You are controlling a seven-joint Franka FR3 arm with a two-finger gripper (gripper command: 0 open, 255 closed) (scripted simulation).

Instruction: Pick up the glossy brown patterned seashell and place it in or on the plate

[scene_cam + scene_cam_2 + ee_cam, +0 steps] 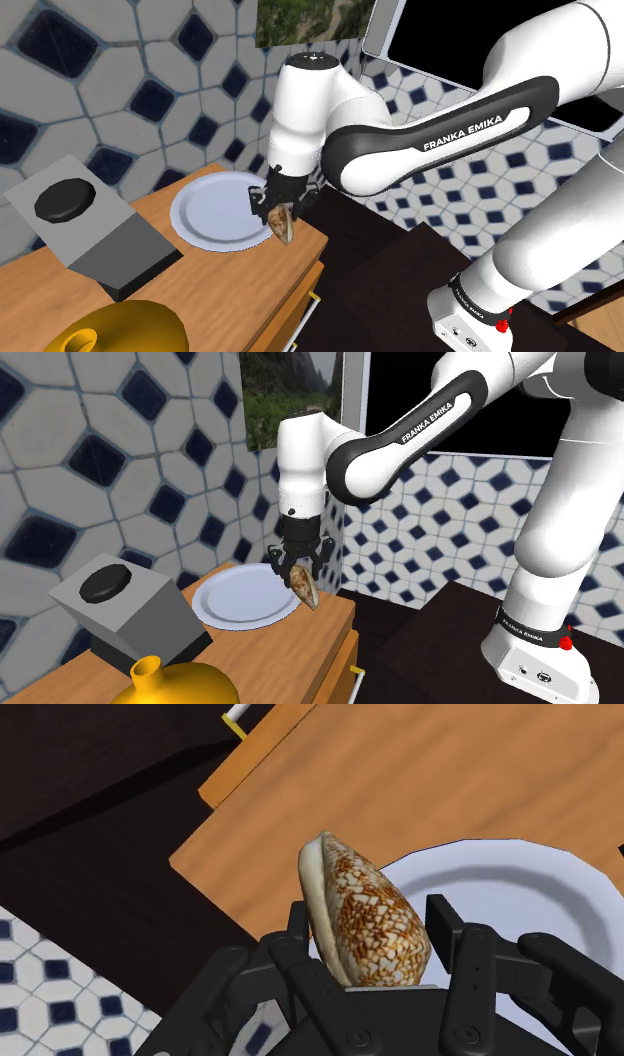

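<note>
Gripper (300, 568) is clamped on the shell (365, 919), so it's up in the air, pointy end hanging down. It hangs right over the plate (540, 874) rim, near the wooden table (400, 784) corner.

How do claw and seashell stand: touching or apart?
Touching. In the wrist view the claw has its fingers clasped on the seashell.

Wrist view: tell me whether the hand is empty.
No, the brown patterned seashell is clasped between the two black fingers of the hand, with the white plate beyond it.
</note>
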